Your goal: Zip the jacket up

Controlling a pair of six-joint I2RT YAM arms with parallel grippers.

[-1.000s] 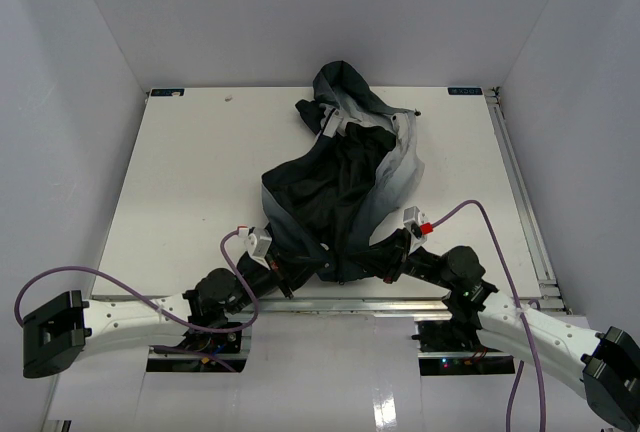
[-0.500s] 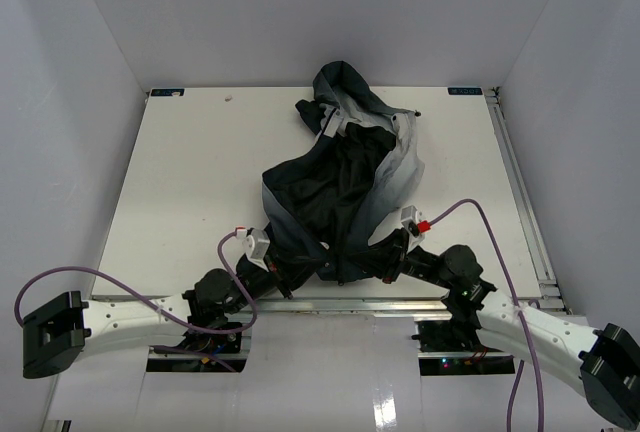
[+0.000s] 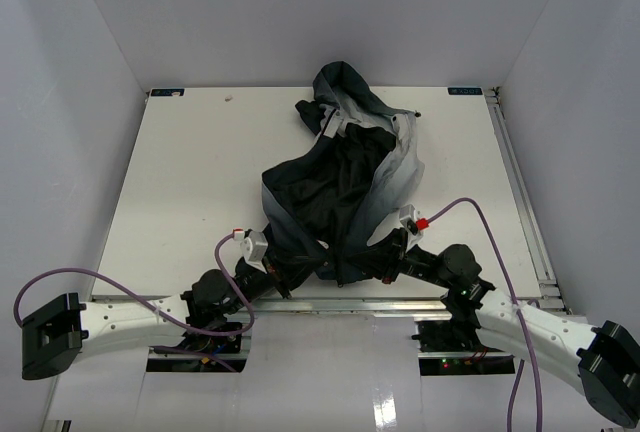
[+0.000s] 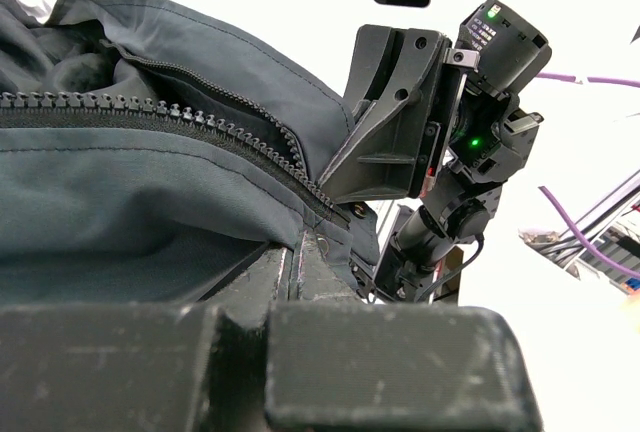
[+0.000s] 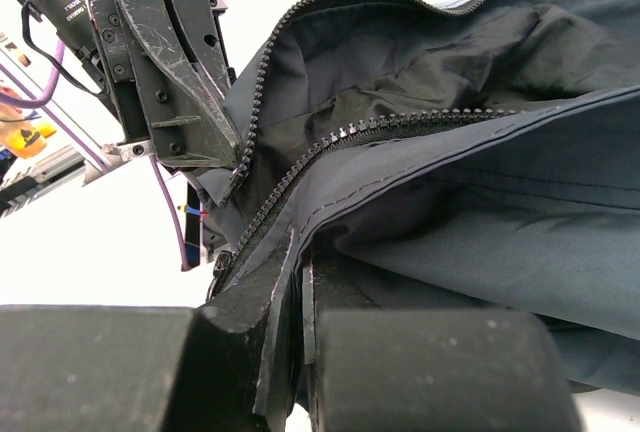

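The dark navy and grey jacket [image 3: 345, 177] lies crumpled in the middle of the table, hood at the far end, its front open with the zipper unjoined. My left gripper [image 3: 292, 274] is shut on the jacket's bottom hem at the left zipper edge; the zipper teeth [image 4: 200, 122] run away from its fingers. My right gripper [image 3: 362, 270] is shut on the hem at the other zipper edge [image 5: 330, 147], a hand's width to the right. The two grippers face each other, each showing in the other's wrist view: the right gripper [image 4: 385, 147], the left gripper [image 5: 175, 82].
The white table [image 3: 180, 182] is walled in white on three sides. A metal rail [image 3: 520, 192] runs along its right edge. Purple cables [image 3: 130, 287] loop from both wrists near the table's front edge.
Both grippers have hardly moved at the hem, still gripping the fabric. The jacket has hardly moved.
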